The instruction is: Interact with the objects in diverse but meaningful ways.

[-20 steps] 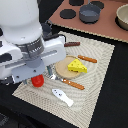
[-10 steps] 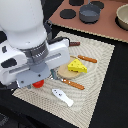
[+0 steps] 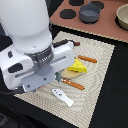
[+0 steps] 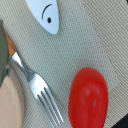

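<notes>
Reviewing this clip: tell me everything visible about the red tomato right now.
The red tomato shows only in the wrist view; in the exterior view the arm hides it. It is a smooth, glossy, elongated oval, plastic-looking, uniformly red with a soft highlight and one tiny dark speck. It lies on the beige woven placemat, close beside the tines of a silver fork; whether they touch is unclear. The white fish lies apart from it. Nothing grips it.

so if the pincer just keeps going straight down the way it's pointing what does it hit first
Probably the woven beige placemat, or the glossy red toy tomato and silver metal fork that fill the wrist view. The pincer itself is not in view, so its exact line and depth are unclear.
</notes>
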